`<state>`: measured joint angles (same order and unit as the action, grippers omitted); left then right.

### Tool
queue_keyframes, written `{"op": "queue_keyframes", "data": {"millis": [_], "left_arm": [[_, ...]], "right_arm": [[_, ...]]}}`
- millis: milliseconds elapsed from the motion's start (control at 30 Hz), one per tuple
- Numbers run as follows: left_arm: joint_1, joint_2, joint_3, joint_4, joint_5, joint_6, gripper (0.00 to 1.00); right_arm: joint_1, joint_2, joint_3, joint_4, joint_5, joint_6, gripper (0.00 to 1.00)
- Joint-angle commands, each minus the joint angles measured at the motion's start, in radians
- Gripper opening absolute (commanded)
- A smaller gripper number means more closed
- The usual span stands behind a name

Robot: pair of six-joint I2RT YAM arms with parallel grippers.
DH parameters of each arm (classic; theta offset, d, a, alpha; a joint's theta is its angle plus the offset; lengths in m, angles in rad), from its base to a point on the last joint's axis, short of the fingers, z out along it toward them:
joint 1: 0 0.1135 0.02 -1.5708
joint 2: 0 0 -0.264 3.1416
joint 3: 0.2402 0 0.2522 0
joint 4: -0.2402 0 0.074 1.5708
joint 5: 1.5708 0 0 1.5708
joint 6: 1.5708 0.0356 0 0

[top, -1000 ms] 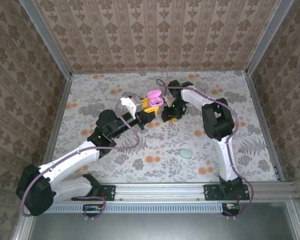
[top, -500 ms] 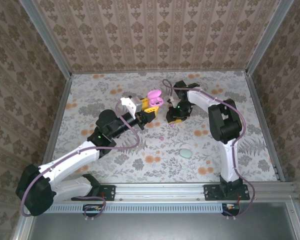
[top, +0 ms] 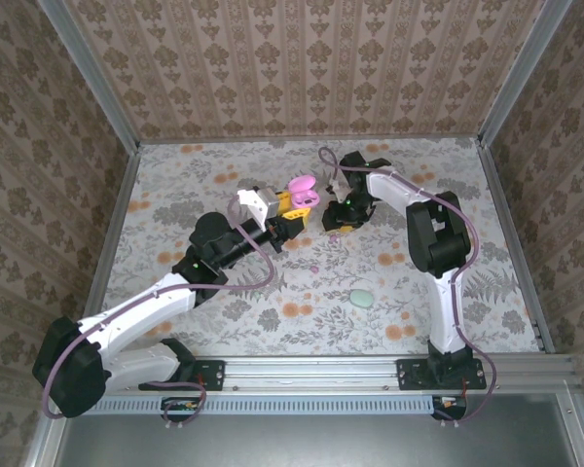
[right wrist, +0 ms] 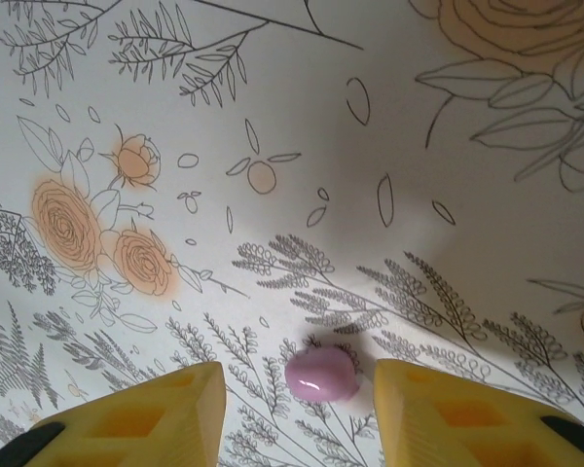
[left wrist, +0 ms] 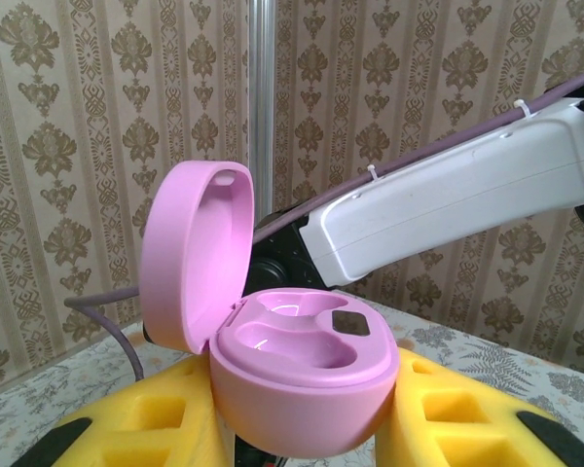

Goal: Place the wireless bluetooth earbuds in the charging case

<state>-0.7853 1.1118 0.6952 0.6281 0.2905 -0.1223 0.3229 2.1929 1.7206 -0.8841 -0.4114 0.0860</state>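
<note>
Noted pinkish-purple earbud (right wrist: 321,376) at lower centre of right wrist frame, loose on the floral table cover (right wrist: 273,117), flanked by the yellow fingers (right wrist: 146,418) of the right gripper (right wrist: 297,389), spread apart with a gap on either side and holding nothing. Found pink charging case (left wrist: 302,379) at lower centre of left wrist frame, lid hinged up at left, moulded sockets facing up, pinched between the fingers of the left gripper (left wrist: 307,438). Logged from above: both grippers near each other just above mid-frame, pale green case (top: 361,297) well apart, lower right of centre.
</note>
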Motion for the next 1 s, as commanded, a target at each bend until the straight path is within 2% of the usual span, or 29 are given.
{"op": "queue_keyframes", "data": {"millis": [0, 400, 967], "left_arm": [[-0.006, -0.002, 0.035, 0.023, 0.003, 0.008, 0.34], [-0.006, 0.008, 0.044, 0.024, 0.004, 0.007, 0.34], [-0.009, 0.011, 0.047, 0.027, 0.007, -0.008, 0.34]], "right_arm": [[0.0, 0.031, 0.012, -0.003, -0.03, 0.022, 0.46], [-0.001, -0.008, -0.072, -0.003, -0.014, 0.021, 0.46], [0.017, -0.098, -0.182, 0.057, -0.141, 0.084, 0.45]]}}
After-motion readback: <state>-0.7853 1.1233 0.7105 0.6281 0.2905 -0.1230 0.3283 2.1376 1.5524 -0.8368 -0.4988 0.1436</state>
